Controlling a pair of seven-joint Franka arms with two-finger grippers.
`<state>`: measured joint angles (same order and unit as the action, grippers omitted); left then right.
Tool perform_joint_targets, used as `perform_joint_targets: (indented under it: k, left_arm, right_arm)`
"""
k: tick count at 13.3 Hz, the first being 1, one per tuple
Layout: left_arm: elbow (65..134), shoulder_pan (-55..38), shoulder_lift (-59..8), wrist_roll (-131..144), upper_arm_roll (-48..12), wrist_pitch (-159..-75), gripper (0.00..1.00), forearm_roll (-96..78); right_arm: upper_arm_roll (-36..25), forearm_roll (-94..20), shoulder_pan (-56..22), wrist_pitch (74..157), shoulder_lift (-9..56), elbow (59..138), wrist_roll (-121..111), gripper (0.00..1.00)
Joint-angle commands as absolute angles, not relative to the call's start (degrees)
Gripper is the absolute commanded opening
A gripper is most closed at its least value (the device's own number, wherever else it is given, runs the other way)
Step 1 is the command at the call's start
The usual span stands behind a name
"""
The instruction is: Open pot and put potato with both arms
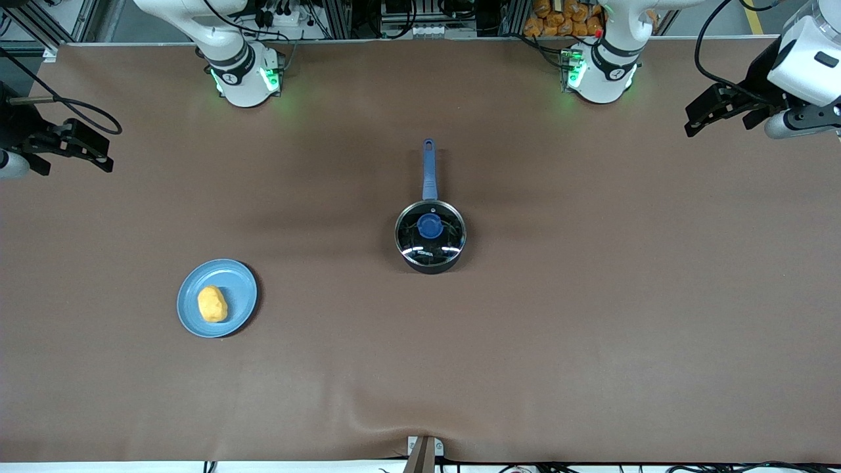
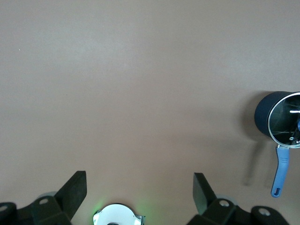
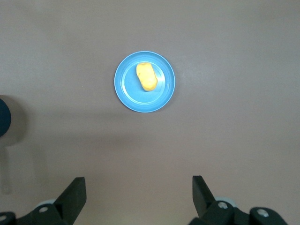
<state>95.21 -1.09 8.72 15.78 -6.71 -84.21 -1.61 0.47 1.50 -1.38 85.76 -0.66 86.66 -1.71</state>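
A brown mat covers the whole surface (image 1: 591, 328), with the two white arm bases standing along its edge farthest from the front camera and a rack of cables and equipment past that edge. The pot (image 1: 430, 237), a small black saucepan, sits near the middle of the surface with its clear glass lid (image 1: 430, 228) closed on it; the lid's blue knob (image 1: 430, 226) sits at the centre, and the long blue handle (image 1: 429, 169) points straight away from the front camera, toward the bases. Taking the pot as the landmark, the light-blue plate (image 1: 217, 297) lies well apart from it, toward the right arm's end of the surface and somewhat nearer to the front camera. The potato (image 1: 212, 303), oval and yellow-orange, rests on that plate. The left pincer (image 1: 706, 115) hangs in the air over the left arm's end of the surface, well apart from the pot, its fingers spread wide and holding nothing; its wrist view catches the pot only at the picture's edge. The right pincer (image 1: 82, 150) hangs over the right arm's end of the surface, also wide and empty, and its wrist view looks down on the plate and potato. Neither pincer touches anything.
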Motion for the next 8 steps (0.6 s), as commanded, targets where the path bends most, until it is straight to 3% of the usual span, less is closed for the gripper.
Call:
perform_joint_targets:
  k: [1, 8]
  left_arm:
    - [93.6, -0.4, 8.3, 14.8, -7.2, -82.8, 1.00, -1.3]
    - [91.6, -1.2, 6.1, 14.8, -7.3, -82.8, 1.00, -1.8]
  right_arm:
    - [0.9, 1.9, -0.7, 85.7, -0.9, 86.7, -1.9, 1.00]
    - [0.8, 1.9, -0.6, 85.7, 1.2, 86.7, -1.9, 1.00]
